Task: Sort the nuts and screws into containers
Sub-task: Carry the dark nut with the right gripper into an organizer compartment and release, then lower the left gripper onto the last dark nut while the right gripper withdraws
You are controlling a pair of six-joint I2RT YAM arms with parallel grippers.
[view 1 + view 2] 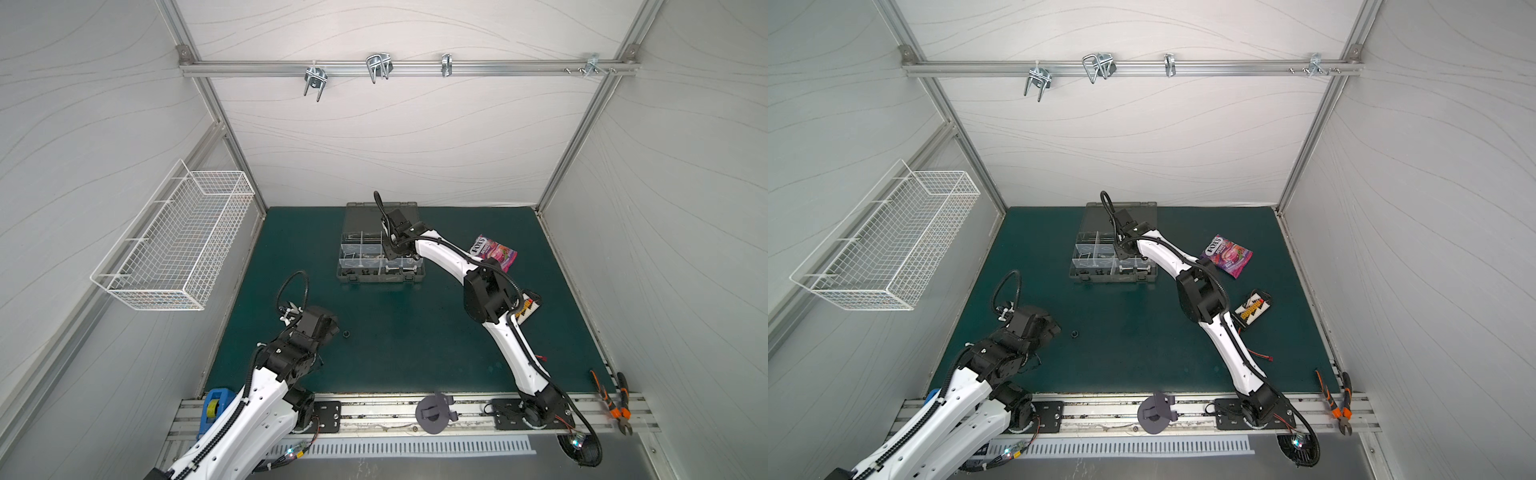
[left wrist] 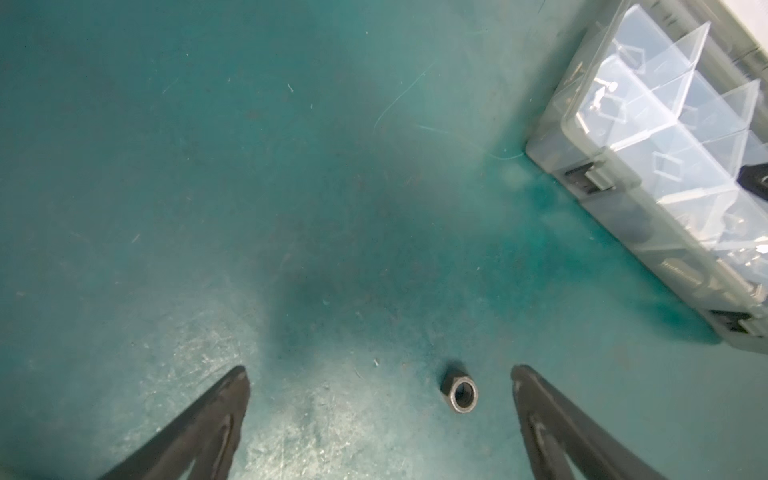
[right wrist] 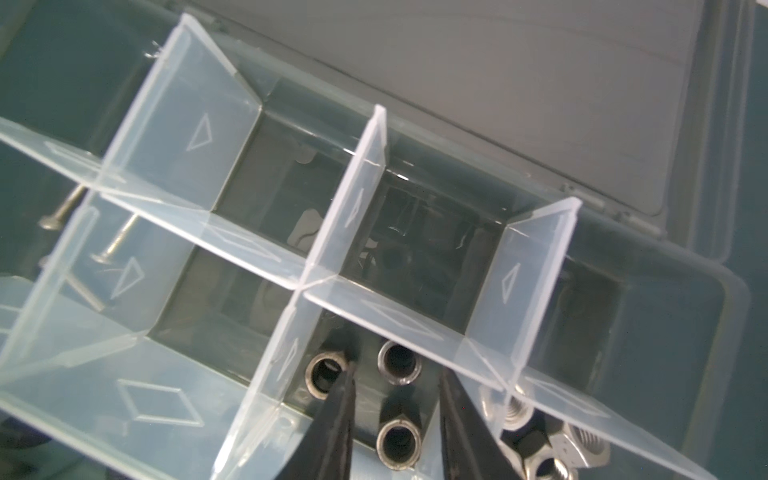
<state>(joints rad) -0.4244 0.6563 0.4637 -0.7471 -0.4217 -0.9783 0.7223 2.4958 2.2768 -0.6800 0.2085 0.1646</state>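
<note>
Beside the right fingers (image 3: 336, 428), translucent dividers (image 3: 353, 199) and silver nuts (image 3: 398, 444).

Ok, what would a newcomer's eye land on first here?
The right gripper, jaws slightly apart, hangs inside a compartment of the grey organizer case holding metal nuts. A lone black nut lies on the green mat just ahead of the open left gripper.

Right wrist view: right claw (image 3: 399, 370) fingers (image 3: 336, 424) run off the frame edge; silver nuts (image 3: 582, 444) behind the divider beside them are partly cut off.
Top views: that claw is hidden under its wrist; organizer case (image 1: 380, 277) contents too small to tell.
Left wrist view: case blurred, cut off.
</note>
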